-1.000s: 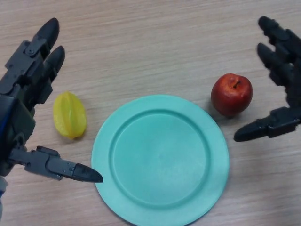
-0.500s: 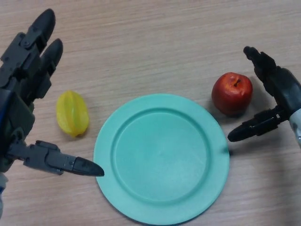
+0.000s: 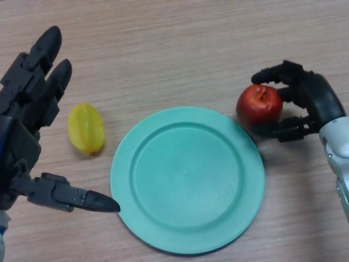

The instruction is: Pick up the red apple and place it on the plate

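Even soft light, faint shadows, no glare

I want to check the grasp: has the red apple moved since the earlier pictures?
Yes. The round red apple has shifted slightly left, toward the round teal plate, now meeting its rim. The black right hand has its fingers curled round it.

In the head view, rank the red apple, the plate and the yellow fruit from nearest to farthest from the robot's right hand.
1. red apple: inside the curled fingers of the right hand, at the plate's upper right edge.
2. plate: centre of the table, just left of the apple.
3. yellow fruit: far side of the plate, near the open left hand.
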`<state>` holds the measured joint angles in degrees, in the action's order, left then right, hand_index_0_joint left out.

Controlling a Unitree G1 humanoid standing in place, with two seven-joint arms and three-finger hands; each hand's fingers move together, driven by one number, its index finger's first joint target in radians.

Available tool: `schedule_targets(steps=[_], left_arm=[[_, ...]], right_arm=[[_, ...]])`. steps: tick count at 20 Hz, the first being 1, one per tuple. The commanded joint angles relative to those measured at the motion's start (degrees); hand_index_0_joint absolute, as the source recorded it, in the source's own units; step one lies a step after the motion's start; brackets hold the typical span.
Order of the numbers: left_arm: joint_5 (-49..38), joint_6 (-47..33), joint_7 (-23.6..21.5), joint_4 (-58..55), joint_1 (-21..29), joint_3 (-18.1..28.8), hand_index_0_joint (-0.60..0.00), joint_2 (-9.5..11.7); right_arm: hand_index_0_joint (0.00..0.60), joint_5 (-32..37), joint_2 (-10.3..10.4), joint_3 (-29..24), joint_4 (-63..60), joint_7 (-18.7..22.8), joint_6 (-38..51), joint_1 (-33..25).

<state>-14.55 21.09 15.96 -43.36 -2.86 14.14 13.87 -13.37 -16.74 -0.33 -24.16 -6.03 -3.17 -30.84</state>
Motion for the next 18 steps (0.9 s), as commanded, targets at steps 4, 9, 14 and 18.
schedule_targets(steps=[4,9,14,18], left_arm=[[-1.77,-4.96,-2.59,-4.73,3.20,5.32,0.000,3.53],[-0.91,-7.17,-0.11,-3.75,2.56,4.82,0.000,3.57],[-2.18,-7.57,0.54,-3.75,2.34,5.68,0.000,3.26],[-5.81,-6.44,0.94,-3.14,2.27,8.32,0.000,3.85]], right_arm=[[0.600,3.73,1.94,-0.19,22.62,-0.59,-4.90,1.35],[0.600,0.61,5.71,11.30,39.84,-3.13,-12.17,12.67],[0.402,1.39,5.84,17.85,41.23,-1.04,-11.30,16.55],[0.000,5.29,5.86,19.15,45.52,0.26,-16.61,15.60]])
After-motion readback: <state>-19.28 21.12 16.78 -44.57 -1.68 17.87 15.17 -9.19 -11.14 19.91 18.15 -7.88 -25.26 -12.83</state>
